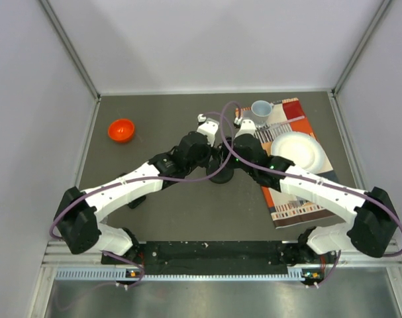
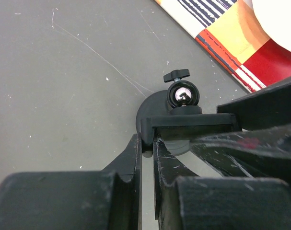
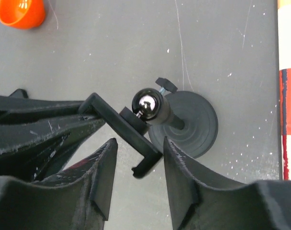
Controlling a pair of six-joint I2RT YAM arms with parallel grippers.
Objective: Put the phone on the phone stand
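Observation:
The phone stand [image 3: 193,125] is black, with a round disc base, a short post, a shiny ball joint [image 3: 147,104] and a flat cradle bar [image 3: 119,125]; it stands mid-table [image 1: 220,175]. My left gripper [image 2: 147,142] is shut on one end of the cradle bar [image 2: 193,125]. The hooked other end of the bar lies between the fingers of my right gripper [image 3: 139,143], which is open and does not clearly touch it. The phone seems to lie partly hidden under my left arm.
A striped placemat [image 1: 290,199] lies at the right with a white plate [image 1: 295,151] and a pale cup [image 1: 261,108] on it. An orange bowl [image 1: 121,130] sits at the back left. Both arms crowd the stand from either side.

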